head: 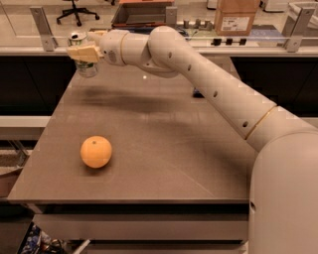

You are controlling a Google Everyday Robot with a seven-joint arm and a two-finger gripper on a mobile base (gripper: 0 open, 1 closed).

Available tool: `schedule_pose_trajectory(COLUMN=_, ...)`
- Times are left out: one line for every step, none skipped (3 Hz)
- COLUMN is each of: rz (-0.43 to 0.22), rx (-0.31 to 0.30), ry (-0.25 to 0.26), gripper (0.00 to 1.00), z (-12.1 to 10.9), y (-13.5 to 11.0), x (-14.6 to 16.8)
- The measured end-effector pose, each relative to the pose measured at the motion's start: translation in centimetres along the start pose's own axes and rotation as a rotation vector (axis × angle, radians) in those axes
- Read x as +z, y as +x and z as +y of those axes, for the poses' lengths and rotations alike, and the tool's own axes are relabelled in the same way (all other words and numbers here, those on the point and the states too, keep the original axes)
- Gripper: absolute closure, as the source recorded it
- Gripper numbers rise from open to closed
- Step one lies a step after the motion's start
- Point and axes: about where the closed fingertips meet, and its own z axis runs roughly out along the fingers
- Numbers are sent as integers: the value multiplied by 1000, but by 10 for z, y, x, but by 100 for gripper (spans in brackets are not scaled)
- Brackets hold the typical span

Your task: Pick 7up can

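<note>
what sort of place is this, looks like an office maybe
Likely an office or lab workroom: a rolling office chair and a cardboard box show in the background, and the table is a plain work surface. The hand grips the 7up can at its far left corner.

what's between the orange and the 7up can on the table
Only bare table, as the camera view shows. The gripper is closed on the 7up can at the far left corner, well away from the orange.
</note>
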Motion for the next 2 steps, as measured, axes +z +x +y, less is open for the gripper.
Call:
schedule_pose_trajectory(rz=17, rx=-43, ry=13, gripper=100, z=8, y=-35, x=-16)
schedule_pose_trajectory(rz=24, rx=-106, ry=51, gripper=100, z=21, y=-75, x=-34)
